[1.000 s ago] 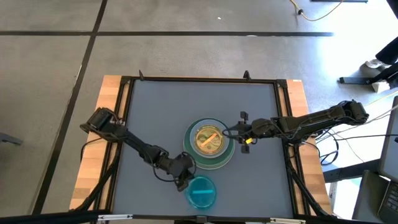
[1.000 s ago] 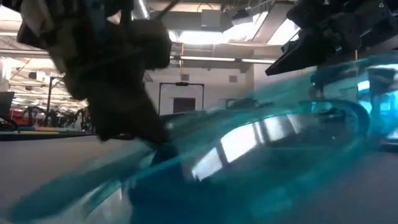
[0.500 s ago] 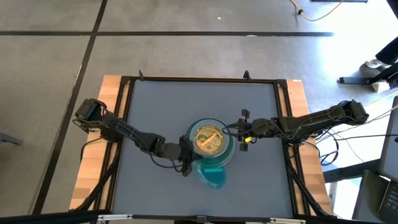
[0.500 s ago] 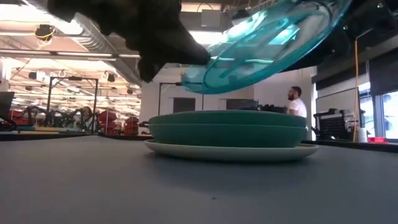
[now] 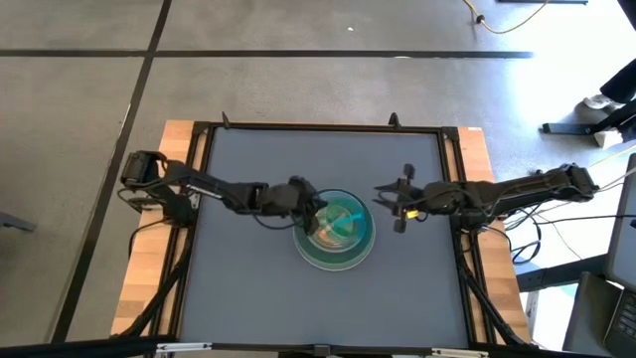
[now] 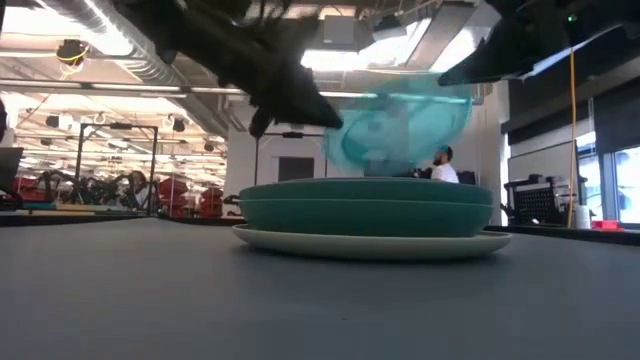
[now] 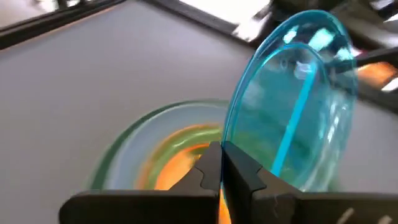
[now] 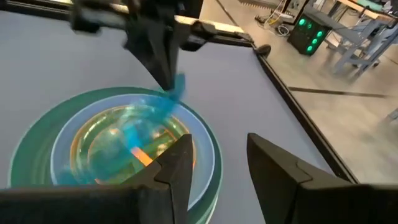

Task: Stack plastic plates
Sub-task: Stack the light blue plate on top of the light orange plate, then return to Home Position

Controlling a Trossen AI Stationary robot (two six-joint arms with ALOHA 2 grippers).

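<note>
Swung over the stack (image 5: 336, 257) now, left claw (image 5: 312, 211) grips the tilted blue plate (image 7: 292, 102) by its rim.

Left arm reaches from the table's left edge toward the centre, elbow bent, forearm nearly level. Left gripper (image 5: 314, 213) sits over the middle of the table, fingers (image 7: 208, 171) pressed together, pinching the rim of a blue plate (image 7: 297, 106) held tilted in the air. Right arm stretches in from the right edge, long and low. Right gripper (image 5: 397, 209) hangs just right of centre, fingers (image 8: 179, 163) spread apart, nothing between them.
</note>
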